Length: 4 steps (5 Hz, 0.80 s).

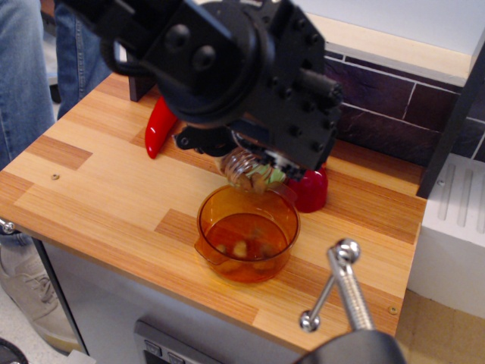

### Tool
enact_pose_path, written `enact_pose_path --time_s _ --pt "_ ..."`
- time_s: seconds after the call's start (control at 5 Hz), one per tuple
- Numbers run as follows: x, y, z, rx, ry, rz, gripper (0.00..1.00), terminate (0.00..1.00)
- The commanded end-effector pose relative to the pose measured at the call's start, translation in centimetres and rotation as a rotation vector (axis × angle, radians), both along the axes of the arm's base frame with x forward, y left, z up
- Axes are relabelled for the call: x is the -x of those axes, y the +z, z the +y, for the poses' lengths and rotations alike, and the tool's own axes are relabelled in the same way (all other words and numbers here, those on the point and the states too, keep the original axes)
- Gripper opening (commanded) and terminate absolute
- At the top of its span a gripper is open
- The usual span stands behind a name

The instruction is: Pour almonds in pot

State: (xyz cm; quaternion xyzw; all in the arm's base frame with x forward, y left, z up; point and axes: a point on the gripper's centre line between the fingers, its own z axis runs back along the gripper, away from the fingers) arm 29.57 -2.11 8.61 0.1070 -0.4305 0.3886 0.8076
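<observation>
The black gripper [246,155] is shut on a clear jar [246,171] and holds it tipped mouth-down over the far rim of the orange translucent pot [208,220]. Most of the jar is hidden behind the arm; only its threaded neck shows. Several almonds [242,248] lie on the bottom of the pot. The pot stands on the wooden table [98,189] near its front edge.
A red chili toy [158,125] lies at the back left. A dark red dome toy [311,189] and a green toy [274,176] sit just behind the pot. A metal handle [345,284] pokes up at the front right. A person in jeans [30,61] stands at the left.
</observation>
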Motion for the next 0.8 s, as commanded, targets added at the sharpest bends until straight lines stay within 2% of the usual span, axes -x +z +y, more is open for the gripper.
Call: enact_pose_path --time_s 0.0,0.2,0.4,0.6 --pt "-0.28 1.12 0.52 0.035 -0.016 0.006 0.0 0.0" --pt "-0.06 0.97 0.43 0.011 -0.027 0.009 0.0 0.0" --pt "-0.02 0.84 0.62 0.03 -0.009 0.037 0.0 0.0" --pt "0.28 1.07 0.48 0.042 -0.018 0.042 0.0 1.0"
